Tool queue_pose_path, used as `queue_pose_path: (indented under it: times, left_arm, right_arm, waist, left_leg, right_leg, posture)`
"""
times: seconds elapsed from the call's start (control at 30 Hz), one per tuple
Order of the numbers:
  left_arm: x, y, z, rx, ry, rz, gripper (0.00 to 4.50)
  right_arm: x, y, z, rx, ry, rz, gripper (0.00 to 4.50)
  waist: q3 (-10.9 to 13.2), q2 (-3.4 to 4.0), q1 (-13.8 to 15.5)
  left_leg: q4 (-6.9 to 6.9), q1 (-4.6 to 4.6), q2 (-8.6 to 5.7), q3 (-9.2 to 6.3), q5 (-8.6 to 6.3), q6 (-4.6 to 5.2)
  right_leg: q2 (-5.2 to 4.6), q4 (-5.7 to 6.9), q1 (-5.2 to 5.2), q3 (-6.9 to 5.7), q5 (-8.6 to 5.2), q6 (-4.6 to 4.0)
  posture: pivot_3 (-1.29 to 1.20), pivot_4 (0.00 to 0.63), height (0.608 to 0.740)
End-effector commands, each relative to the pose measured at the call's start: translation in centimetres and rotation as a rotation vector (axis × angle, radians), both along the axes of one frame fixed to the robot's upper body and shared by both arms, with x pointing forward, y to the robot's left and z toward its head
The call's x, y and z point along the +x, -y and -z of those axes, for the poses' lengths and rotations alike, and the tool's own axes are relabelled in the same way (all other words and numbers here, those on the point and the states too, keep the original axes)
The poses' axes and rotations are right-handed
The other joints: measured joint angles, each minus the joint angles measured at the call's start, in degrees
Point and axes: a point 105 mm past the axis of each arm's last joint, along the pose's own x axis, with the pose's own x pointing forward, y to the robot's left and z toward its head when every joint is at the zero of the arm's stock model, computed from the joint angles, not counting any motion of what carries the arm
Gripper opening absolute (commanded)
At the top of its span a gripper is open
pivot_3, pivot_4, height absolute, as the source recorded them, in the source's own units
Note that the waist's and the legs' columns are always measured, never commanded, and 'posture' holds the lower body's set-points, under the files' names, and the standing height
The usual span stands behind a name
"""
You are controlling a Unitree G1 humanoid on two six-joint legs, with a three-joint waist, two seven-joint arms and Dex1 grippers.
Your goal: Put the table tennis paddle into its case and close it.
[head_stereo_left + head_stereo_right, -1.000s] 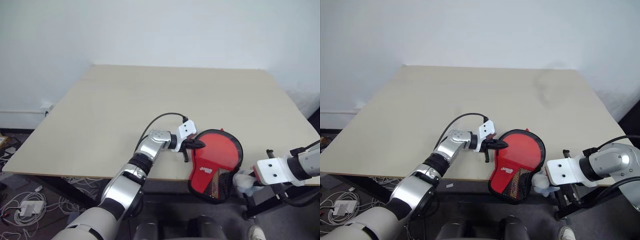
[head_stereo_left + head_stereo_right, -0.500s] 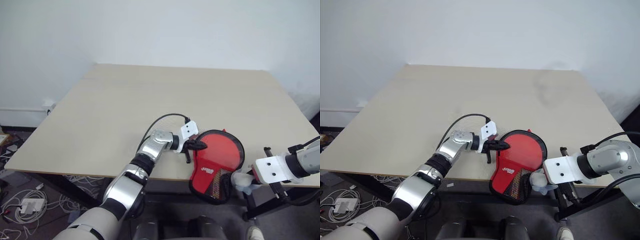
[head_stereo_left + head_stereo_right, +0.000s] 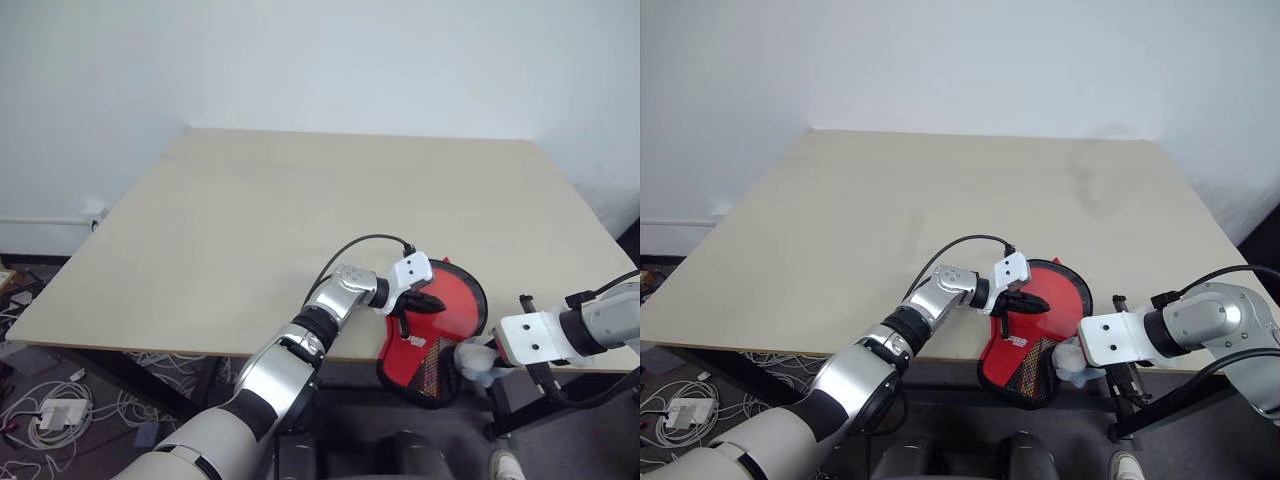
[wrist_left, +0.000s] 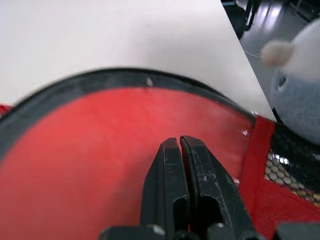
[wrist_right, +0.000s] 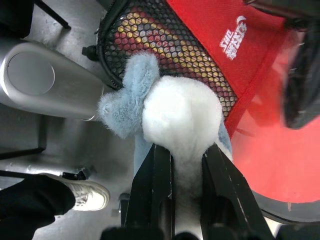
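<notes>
The case lies at the table's front edge. Its red flap, with a white logo and a black mesh pocket, hangs over the edge. The paddle shows as a smooth round red face in the black-trimmed half on the table, and its handle is hidden. My left gripper is shut and empty, its tips just above that red face. My right gripper, below the edge beside the mesh pocket, is shut on a fluffy white and blue tuft.
The pale wooden table stretches wide behind the case. Cables and a power strip lie on the floor at the left. A person's shoe stands on the floor under my right gripper.
My left gripper, still shut, has slid right from the case's left rim to over the red face. The right gripper has kept its place and its hold on the tuft.
</notes>
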Motion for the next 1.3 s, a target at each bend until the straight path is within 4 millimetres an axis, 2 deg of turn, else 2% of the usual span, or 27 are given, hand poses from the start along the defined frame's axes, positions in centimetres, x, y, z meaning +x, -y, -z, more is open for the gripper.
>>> queue_pose_path:
  times: [0.03,0.23,0.43,0.63,0.93,1.03,1.13,1.2,1.27,1.3]
  left_arm:
    - [0.0,0.8,-0.7,0.015,0.047,0.029,0.00]
    - [0.0,0.4,-0.1,0.028,0.037,0.027,0.00]
    - [-0.1,0.2,-0.1,0.026,0.030,0.036,0.00]
    - [0.1,-0.3,-0.2,0.029,0.022,0.041,0.00]
    - [0.5,-1.0,-0.5,0.034,0.017,0.045,0.00]
    - [0.5,-0.9,-0.6,0.033,0.017,0.046,0.00]
    - [0.6,-0.5,-0.9,0.027,0.021,0.036,0.00]
    - [0.8,-0.3,-1.1,0.019,0.022,0.023,0.00]
    - [1.0,-0.3,-1.3,0.012,0.029,0.012,0.00]
    - [1.1,-0.3,-1.4,0.004,0.030,0.003,0.00]
  right_arm:
    - [0.3,-0.6,-1.3,0.020,0.056,-0.010,0.40]
    - [-0.3,-0.2,-1.5,0.025,0.042,0.022,0.40]
    - [-2.6,0.9,-1.5,0.000,-0.016,0.035,0.40]
    - [-5.5,-0.7,-1.1,0.043,-0.084,-0.017,0.40]
    - [-8.4,-2.7,-0.5,0.077,-0.139,-0.069,0.40]
    - [-9.6,-3.0,-0.3,0.076,-0.170,-0.101,0.40]
    - [-11.0,-4.2,-0.5,0.111,-0.202,-0.149,0.40]
    - [-11.1,-4.8,-0.6,0.135,-0.194,-0.150,0.40]
    - [-9.6,-5.0,-0.4,0.155,-0.125,-0.096,0.40]
    - [-8.8,-4.9,-0.4,0.160,-0.098,-0.065,0.65]
  waist:
    - [0.0,0.00,0.0]
    - [0.0,-0.03,0.0]
    - [0.0,-0.10,0.1]
    - [0.1,-0.23,0.1]
    - [0.1,-0.32,0.1]
    - [0.1,-0.36,0.0]
    - [0.1,-0.37,0.0]
    - [0.1,-0.38,0.0]
    - [0.1,-0.44,0.0]
    - [0.1,-0.45,0.0]
  left_leg:
    - [0.00,0.00,0.01,0.00,0.00,0.00]
    - [0.00,0.01,0.06,0.00,-0.02,0.02]
    - [0.02,0.01,0.06,-0.03,-0.03,0.04]
    - [0.02,0.01,0.06,-0.10,-0.04,0.03]
    - [0.02,0.01,0.12,-0.13,-0.04,0.04]
    - [0.02,0.02,0.12,-0.14,-0.04,0.04]
    - [0.02,0.02,0.13,-0.14,-0.05,0.04]
    - [0.02,0.02,0.13,-0.15,-0.05,0.04]
    - [0.02,0.02,0.13,-0.16,-0.05,0.05]
    - [0.02,0.03,0.13,-0.16,-0.05,0.05]
  right_leg:
    - [0.00,0.00,0.00,0.00,0.00,0.00]
    - [-0.01,0.00,0.01,0.00,0.00,0.00]
    - [-0.03,-0.01,0.06,-0.02,0.00,0.01]
    - [-0.01,-0.02,0.06,-0.06,-0.01,0.02]
    - [-0.03,-0.03,0.10,-0.08,-0.02,0.02]
    - [-0.02,-0.03,0.10,-0.08,-0.02,0.02]
    - [-0.02,-0.04,0.11,-0.08,-0.02,0.03]
    - [-0.02,-0.04,0.10,-0.08,-0.02,0.03]
    - [-0.02,-0.04,0.11,-0.09,-0.03,0.03]
    - [-0.02,-0.04,0.11,-0.09,-0.03,0.03]
  posture:
    - [0.00,0.000,0.740]
    - [0.00,0.000,0.740]
    - [0.00,0.000,0.740]
    - [0.00,0.000,0.740]
    - [0.00,0.000,0.740]
    - [0.00,0.000,0.740]
    - [0.00,0.000,0.740]
    - [0.00,0.000,0.740]
    - [0.00,0.000,0.740]
    - [0.00,0.000,0.740]
